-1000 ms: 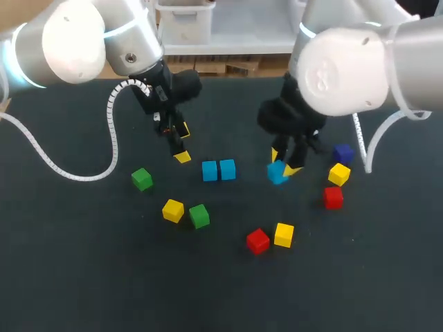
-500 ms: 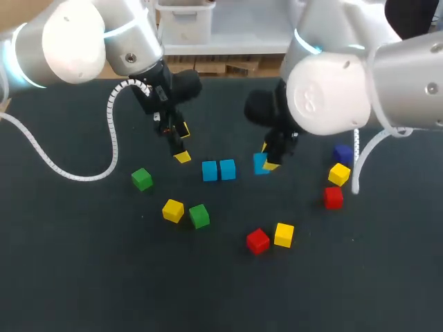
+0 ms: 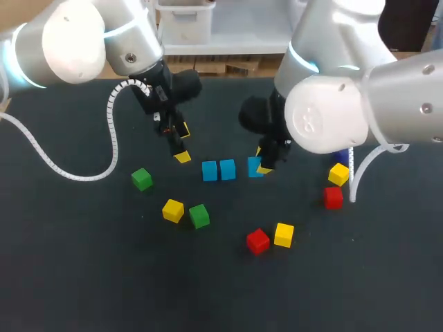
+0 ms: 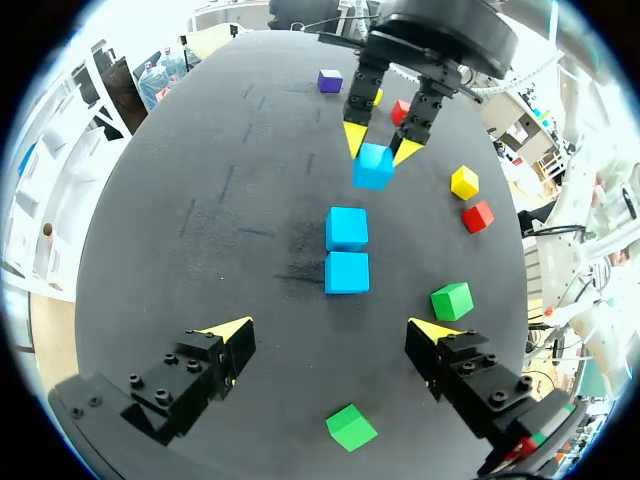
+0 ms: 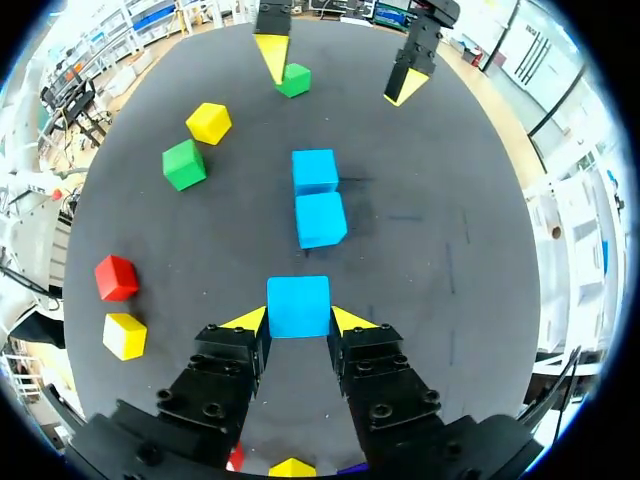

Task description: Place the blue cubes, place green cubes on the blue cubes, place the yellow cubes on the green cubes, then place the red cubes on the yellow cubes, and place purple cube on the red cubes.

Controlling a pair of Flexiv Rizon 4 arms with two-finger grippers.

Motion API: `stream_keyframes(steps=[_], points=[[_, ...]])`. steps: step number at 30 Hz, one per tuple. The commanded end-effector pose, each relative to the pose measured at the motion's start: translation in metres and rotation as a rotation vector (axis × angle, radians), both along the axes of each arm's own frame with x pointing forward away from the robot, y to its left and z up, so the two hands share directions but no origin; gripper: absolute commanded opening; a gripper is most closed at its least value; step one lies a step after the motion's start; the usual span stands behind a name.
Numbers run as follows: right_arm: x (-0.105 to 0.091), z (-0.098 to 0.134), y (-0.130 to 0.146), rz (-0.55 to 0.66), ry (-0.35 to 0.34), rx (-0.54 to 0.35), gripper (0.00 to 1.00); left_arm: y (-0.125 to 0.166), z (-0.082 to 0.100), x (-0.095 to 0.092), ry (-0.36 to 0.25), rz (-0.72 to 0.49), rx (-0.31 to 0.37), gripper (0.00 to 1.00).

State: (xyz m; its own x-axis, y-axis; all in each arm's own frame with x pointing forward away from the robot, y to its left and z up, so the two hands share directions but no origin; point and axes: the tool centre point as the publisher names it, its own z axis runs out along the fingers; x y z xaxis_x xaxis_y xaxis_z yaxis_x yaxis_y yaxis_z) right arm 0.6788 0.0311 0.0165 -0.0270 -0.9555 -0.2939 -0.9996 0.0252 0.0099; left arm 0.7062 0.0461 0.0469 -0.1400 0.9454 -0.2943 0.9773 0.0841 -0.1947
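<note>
Two blue cubes sit side by side, nearly touching, at the table's middle. My right gripper is shut on a third blue cube, close to the pair's right and in line with it. The right wrist view shows this blue cube squeezed between the yellow tips of that gripper, with the pair just ahead. My left gripper hangs open and empty behind the pair's left; from its wrist, the left gripper has the pair ahead of it.
Green cubes and a yellow cube lie front left. A red cube and a yellow cube lie front centre. At the right are a yellow cube, a red cube and a purple cube.
My right gripper has carried its blue cube leftward, from well right of the pair to just beside it. The left arm has stayed still.
</note>
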Motion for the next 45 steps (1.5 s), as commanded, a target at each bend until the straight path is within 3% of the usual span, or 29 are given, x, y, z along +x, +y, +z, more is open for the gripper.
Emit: stream_keyframes(steps=[1, 27, 45], points=[[0.008, -0.005, 0.002, -0.012, 0.003, -0.003, 0.00, 0.001, 0.000, -0.001, -0.003, -0.001, -0.002, 1.00], [0.024, -0.021, 0.013, 0.013, 0.011, 0.009, 0.00, 0.001, 0.000, -0.001, -0.003, -0.001, -0.002, 1.00], [0.021, -0.023, 0.016, 0.027, 0.019, 0.011, 0.00, 0.001, 0.000, -0.001, -0.003, -0.001, -0.002, 1.00]])
